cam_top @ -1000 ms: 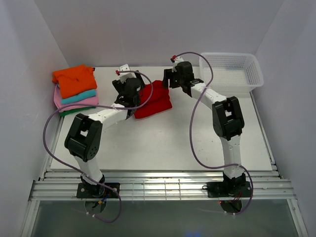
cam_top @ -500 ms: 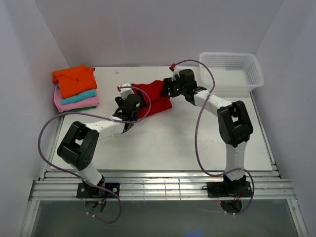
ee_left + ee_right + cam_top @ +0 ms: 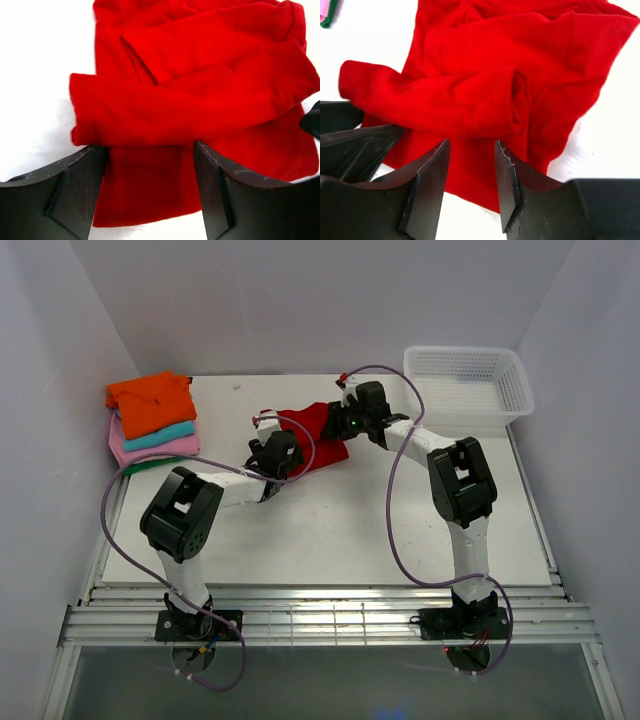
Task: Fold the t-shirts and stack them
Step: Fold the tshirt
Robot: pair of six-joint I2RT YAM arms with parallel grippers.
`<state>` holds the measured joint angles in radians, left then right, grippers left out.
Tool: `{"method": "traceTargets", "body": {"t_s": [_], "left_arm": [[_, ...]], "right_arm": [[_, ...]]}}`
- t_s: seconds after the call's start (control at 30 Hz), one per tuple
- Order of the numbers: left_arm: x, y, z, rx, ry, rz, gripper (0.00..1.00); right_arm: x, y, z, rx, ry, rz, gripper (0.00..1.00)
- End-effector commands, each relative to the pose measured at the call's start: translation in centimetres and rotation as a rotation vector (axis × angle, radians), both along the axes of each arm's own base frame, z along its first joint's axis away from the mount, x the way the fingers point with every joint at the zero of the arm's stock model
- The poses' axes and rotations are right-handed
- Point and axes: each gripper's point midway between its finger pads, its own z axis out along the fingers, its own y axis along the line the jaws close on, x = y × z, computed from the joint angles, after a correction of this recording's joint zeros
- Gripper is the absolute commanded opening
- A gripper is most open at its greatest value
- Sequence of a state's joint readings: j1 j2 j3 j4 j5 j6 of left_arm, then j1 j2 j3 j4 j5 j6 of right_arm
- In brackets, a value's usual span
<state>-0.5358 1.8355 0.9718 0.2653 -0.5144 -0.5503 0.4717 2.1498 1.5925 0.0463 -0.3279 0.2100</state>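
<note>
1. Since the earlier frame, the left gripper (image 3: 283,455) has been lowered to the near-left edge of the red t-shirt (image 3: 318,437). The right gripper (image 3: 340,423) is seen almost where it was.
2. The left gripper's jaws are spread wide in the left wrist view. Red cloth lies between the fingers (image 3: 80,185), but nothing is clamped.
3. The right gripper's jaws are set narrower yet still parted. The shirt's edge is seen through the gap, and no grip on it can be made out.
4. The red t-shirt is bunched in loose folds on the white table (image 3: 350,530), at the middle of its far half, between the two grippers.
5. At the far left corner, four tees are stacked: orange t-shirt (image 3: 150,400) on top, then teal t-shirt (image 3: 162,434), pink t-shirt (image 3: 150,450) and dark green t-shirt (image 3: 150,466).
6. One white mesh basket (image 3: 465,385) stands at the far right corner, well apart from the shirt.
7. Five tees, one basket and two arms are counted.
</note>
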Motion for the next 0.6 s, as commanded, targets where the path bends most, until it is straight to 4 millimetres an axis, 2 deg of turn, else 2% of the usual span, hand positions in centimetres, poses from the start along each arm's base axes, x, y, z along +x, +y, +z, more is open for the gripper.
{"method": "traceTargets", "body": {"t_s": [0.0,0.03,0.1,0.13,0.33,0.4,0.43,0.47,0.5,0.53,0.57], "left_arm": [[1.4,-0.9,1.4,-0.021,-0.036,-0.012,0.79],[2.0,-1.1,1.8,-0.018,-0.047,-0.011,0.79],[2.7,-1.0,1.0,0.008,-0.036,-0.015,0.79],[3.2,-1.2,1.4,0.010,-0.046,-0.013,0.79],[4.7,-0.4,0.8,0.049,-0.046,0.007,0.79],[5.0,-0.2,0.8,0.054,-0.046,0.007,0.79],[5.0,-0.1,0.9,0.054,-0.050,0.011,0.79],[4.9,-0.1,0.8,0.056,-0.047,0.011,0.79],[4.8,0.0,0.9,0.053,-0.050,0.012,0.79],[4.8,-0.1,0.9,0.051,-0.051,0.009,0.79],[4.7,-0.1,0.9,0.049,-0.051,0.003,0.79]], "right_arm": [[0.0,1.1,2.0,0.047,-0.027,0.035,0.46],[-0.1,1.2,1.9,0.046,-0.023,0.038,0.46],[-0.4,1.2,1.9,0.048,-0.021,0.044,0.44],[-0.6,1.3,1.9,0.048,-0.016,0.046,0.43],[-2.0,1.9,2.3,0.056,-0.022,0.079,0.40],[-2.0,2.1,2.2,0.059,-0.020,0.084,0.38],[-1.5,2.6,2.9,0.067,-0.030,0.091,0.35],[-1.3,2.8,1.9,0.062,-0.009,0.096,0.34],[-1.4,3.2,1.7,0.066,0.008,0.105,0.32],[-0.9,3.7,2.4,0.079,-0.006,0.111,0.30],[-0.6,3.8,1.5,0.078,0.006,0.110,0.30]]}}
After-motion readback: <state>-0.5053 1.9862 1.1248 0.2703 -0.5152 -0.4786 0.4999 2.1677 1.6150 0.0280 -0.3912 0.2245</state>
